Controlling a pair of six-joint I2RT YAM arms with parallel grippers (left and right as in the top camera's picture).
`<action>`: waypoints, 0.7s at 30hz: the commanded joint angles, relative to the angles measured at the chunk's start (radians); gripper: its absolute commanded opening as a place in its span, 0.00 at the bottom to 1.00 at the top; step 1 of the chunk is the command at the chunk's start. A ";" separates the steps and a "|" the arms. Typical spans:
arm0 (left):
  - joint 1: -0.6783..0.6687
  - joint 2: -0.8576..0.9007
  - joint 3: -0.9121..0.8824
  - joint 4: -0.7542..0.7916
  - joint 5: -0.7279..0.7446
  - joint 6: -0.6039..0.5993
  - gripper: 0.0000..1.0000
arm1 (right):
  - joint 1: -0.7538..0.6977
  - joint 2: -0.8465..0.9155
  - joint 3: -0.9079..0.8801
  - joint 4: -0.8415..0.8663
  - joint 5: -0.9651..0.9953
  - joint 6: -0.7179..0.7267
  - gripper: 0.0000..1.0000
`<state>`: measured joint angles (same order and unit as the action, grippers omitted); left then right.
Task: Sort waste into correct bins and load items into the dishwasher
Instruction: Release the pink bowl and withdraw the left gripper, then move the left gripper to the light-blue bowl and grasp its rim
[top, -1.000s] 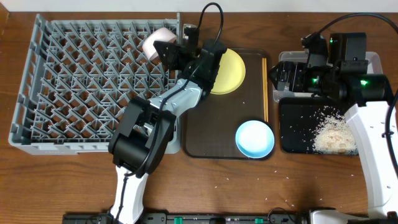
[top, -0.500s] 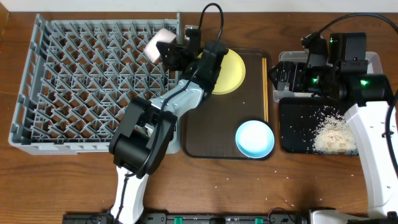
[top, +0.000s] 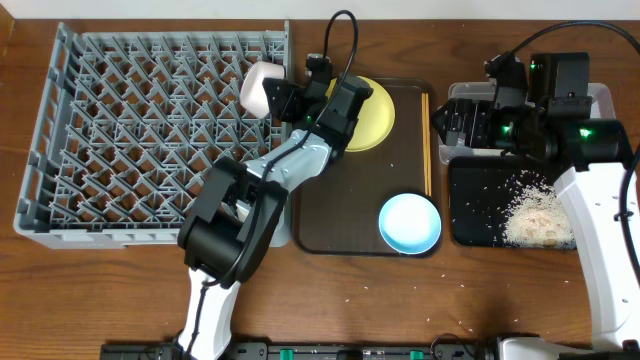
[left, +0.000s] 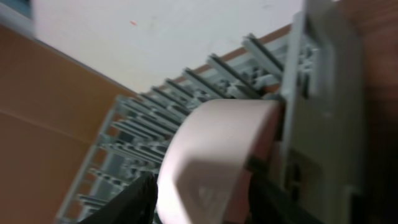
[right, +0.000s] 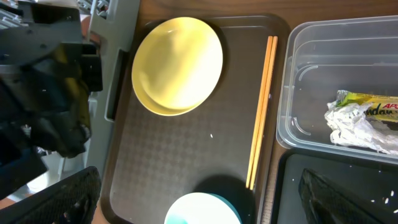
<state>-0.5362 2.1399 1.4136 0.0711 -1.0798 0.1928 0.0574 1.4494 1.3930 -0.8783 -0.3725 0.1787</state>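
You see a grey lattice rack (top: 150, 130), pinkish-white bowl (top: 260, 85), yellow plate (top: 372, 112), light blue bowl (top: 409, 222), pale tan chopsticks (right: 261, 106). Dark brown tray (right: 186, 155) has a fine diamond texture. Black tray (top: 475, 215) is speckled with whitish crumbs (top: 535, 215). Clear tub (right: 311, 43), silvery wrapper (right: 364, 121) with yellow-green print, brown wood-grain table (top: 100, 290).

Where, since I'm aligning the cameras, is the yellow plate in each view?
Overhead: yellow plate at the brown tray's top-left corner, upper centre.
Left wrist: not in it.
Right wrist: upper left of centre.
Shared landmark: chopsticks along the tray's right edge.
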 joint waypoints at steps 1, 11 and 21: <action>0.000 -0.078 -0.003 -0.037 0.203 -0.102 0.51 | 0.002 0.004 0.006 -0.002 -0.001 -0.003 0.99; 0.000 -0.329 -0.003 -0.237 0.649 -0.218 0.62 | 0.002 0.004 0.006 -0.002 -0.001 -0.003 0.99; -0.036 -0.400 -0.004 -0.726 1.340 -0.726 0.61 | 0.002 0.004 0.006 -0.002 -0.001 -0.003 0.99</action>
<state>-0.5426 1.6829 1.4174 -0.5720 0.0147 -0.2474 0.0574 1.4494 1.3930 -0.8780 -0.3695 0.1787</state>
